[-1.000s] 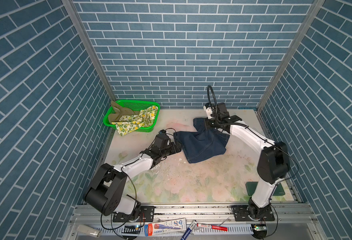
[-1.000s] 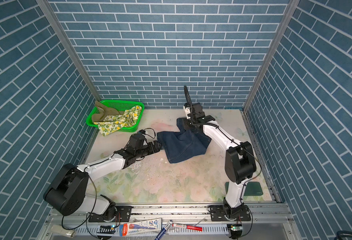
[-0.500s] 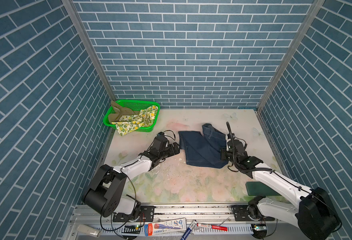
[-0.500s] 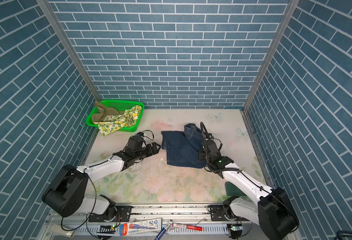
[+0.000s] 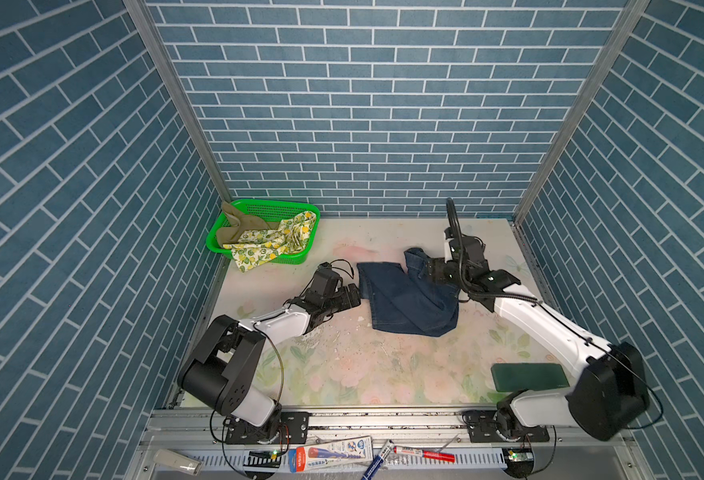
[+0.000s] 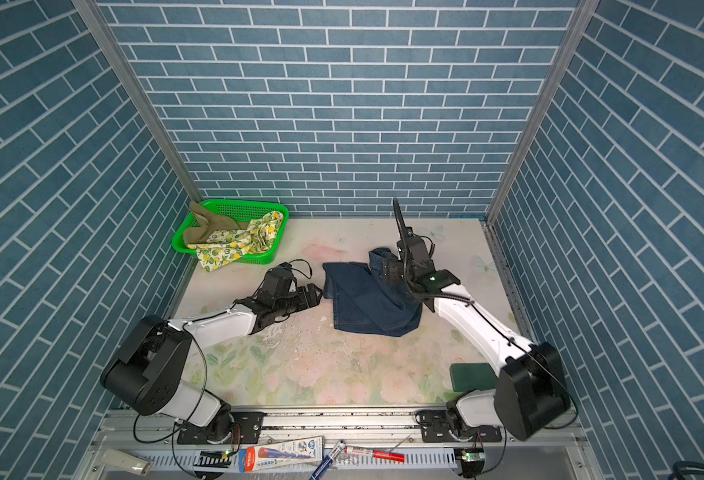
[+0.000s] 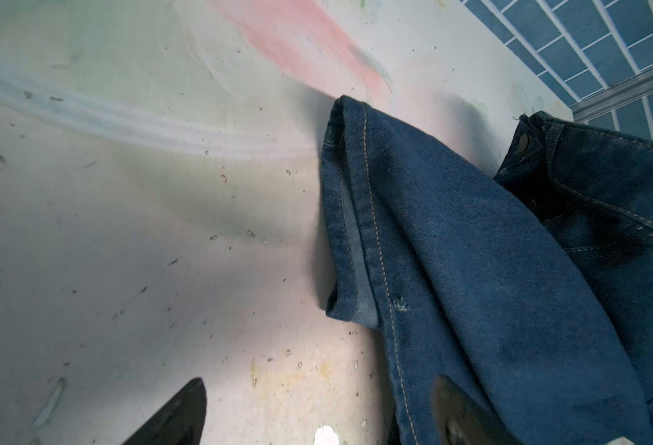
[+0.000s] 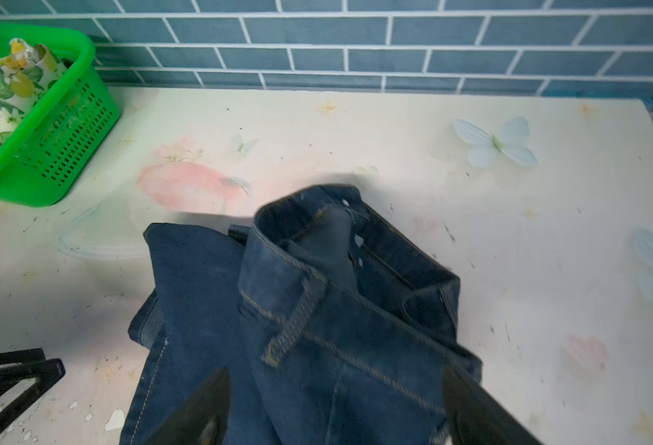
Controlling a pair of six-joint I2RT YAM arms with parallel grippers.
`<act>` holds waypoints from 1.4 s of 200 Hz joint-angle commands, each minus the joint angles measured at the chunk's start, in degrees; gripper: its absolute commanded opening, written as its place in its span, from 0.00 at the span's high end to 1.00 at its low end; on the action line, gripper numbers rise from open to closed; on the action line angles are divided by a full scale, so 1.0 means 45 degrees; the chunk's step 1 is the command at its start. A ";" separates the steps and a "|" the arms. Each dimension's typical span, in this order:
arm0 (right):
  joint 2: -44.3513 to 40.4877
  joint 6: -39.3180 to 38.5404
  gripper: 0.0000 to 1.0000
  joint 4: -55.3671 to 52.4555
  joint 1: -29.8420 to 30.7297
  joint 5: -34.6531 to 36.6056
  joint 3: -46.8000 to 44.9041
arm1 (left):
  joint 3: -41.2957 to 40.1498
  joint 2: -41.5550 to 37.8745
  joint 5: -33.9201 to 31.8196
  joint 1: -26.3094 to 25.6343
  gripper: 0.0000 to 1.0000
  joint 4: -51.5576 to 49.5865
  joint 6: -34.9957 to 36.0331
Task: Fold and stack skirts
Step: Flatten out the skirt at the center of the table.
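Observation:
The dark blue denim skirt (image 5: pixel 408 301) (image 6: pixel 369 305) lies roughly folded mid-table, its waistband bunched up at the far end. My right gripper (image 5: pixel 429 270) (image 8: pixel 334 371) hovers open over that waistband, one finger on each side of the cloth (image 8: pixel 317 308). My left gripper (image 5: pixel 356 293) (image 7: pixel 317 385) is open at the skirt's left hem (image 7: pixel 471 250), with one fingertip over the denim edge. The khaki skirt (image 5: pixel 234 224) and the lemon-print skirt (image 5: pixel 271 245) sit crumpled in the green basket (image 5: pixel 300 259), and the lemon one hangs over its front rim.
The basket stands in the far left corner against the brick wall. A dark green pad (image 5: pixel 529 376) lies at the front right by the right arm's base. Pens and a tube (image 5: pixel 333 451) rest on the front rail. Brick walls enclose three sides.
My right gripper was shut on the raised denim a second ago. It has opened and the skirt now lies folded on the table. The left arm has barely moved.

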 commanded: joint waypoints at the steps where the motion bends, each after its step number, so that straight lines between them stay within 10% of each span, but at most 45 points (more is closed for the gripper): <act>1: 0.1793 -0.2099 0.13 -0.1610 -0.0165 -0.1650 0.1899 | 0.0327 0.0343 -0.0060 0.0053 0.08 -0.0164 0.0267; 57: 0.5174 -0.3039 0.15 -0.2168 -0.0712 -0.3434 0.4551 | 0.0419 0.0717 0.0109 0.0036 0.08 -0.0049 0.0322; 66: 0.5488 -0.3094 0.34 -0.2116 -0.0716 -0.3496 0.4893 | 0.0446 0.0770 0.0104 0.0052 0.08 -0.0008 0.0305; 76: 0.5435 -0.3115 1.00 -0.1862 -0.0736 -0.3425 0.5009 | 0.0514 0.0812 0.0100 0.0067 0.08 0.0010 0.0273; 183: -0.2523 0.0212 1.00 0.0448 -0.2160 0.1893 -0.1159 | 0.0875 0.1218 0.1110 0.0435 0.08 0.1348 -0.0168; 280: -0.4115 0.1169 1.00 0.1814 -0.2373 0.1297 -0.3345 | 0.1951 0.2368 0.1498 0.0405 0.08 0.2268 -0.0215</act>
